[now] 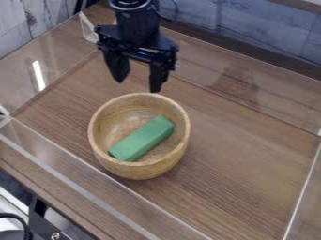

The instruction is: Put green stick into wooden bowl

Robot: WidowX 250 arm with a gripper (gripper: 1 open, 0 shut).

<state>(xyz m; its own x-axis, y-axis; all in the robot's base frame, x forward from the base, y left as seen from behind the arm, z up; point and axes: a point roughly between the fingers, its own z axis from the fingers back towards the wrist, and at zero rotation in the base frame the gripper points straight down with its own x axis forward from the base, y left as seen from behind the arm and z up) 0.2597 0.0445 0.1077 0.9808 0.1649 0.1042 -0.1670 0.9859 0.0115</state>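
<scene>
Gripper (138, 78) hangs above the far rim of the wooden bowl (139, 164), pointing straight down, its two dark fingers (118, 69) spread apart with nothing between them. Inside the bowl lies the green stick (142, 138), flat along the hollow and slanting from the near-left wall up toward the far-right wall; it touches the bowl's floor and seems to lean a little on the inner wall, though the view is too small to be sure.

Judging from how things lie, the stick is already where the task wants it, so the step in hand is the retreat. Doing it well means rising clear of the bowl before travelling sideways, so that neither finger clips the far rim and tips or drags the bowl across the wooden table (238, 131). Keeping the fingers spread is sensible, since closing near the rim gains nothing. The clear panel (51, 66) standing left of the bowl and behind it leaves limited room, so a straight lift is the safer path. The bowl sits upright and looks stable enough to stay put if untouched.
</scene>
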